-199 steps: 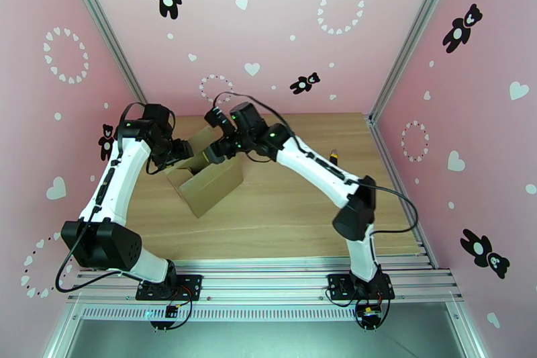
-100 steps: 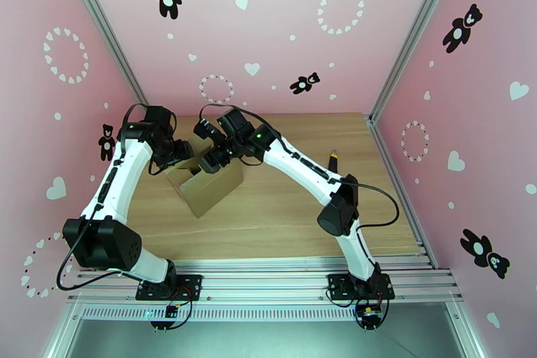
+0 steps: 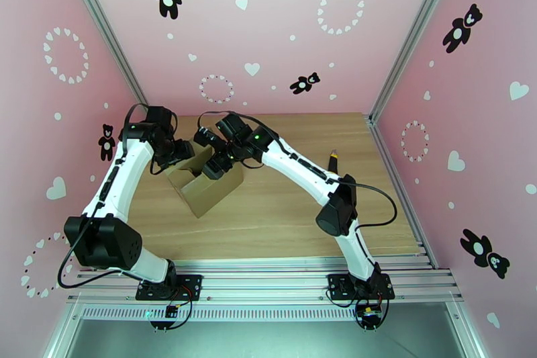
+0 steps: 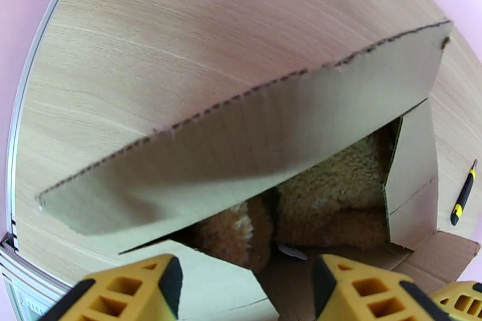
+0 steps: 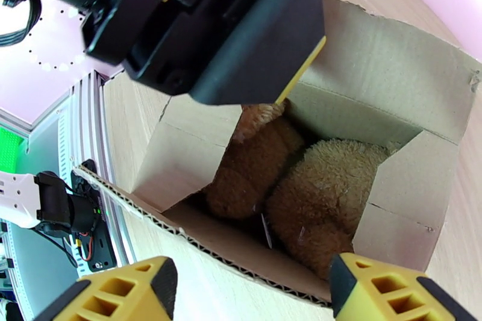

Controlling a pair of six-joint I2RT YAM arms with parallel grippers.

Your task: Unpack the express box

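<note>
Cardboard at centre-left of the overhead view: the express box (image 3: 208, 190) stands open on the wooden table (image 3: 288, 211), with the left gripper (image 3: 182, 150) at its upper-left rim, the right gripper (image 3: 215, 164) over its mouth, and a knife (image 3: 333, 159) lying well to the right. In the left wrist view the fingers are apart, and a raised flap (image 4: 241, 135) hides much of the plush toy (image 4: 337, 190). In the right wrist view the jaws are apart above the toy, and the left gripper's black body blocks the upper rim.

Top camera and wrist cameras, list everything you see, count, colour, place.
express box: one, brown, flaps open, table left of centre
plush toy: at least one, brown, inside the box
hand tool: one, black and yellow, table right of box
table: one, light wood
walls: pink, bear and heart prints
left fingers: two, yellow, open, at the box mouth
right fingers: two, yellow, open, above the box mouth
</note>
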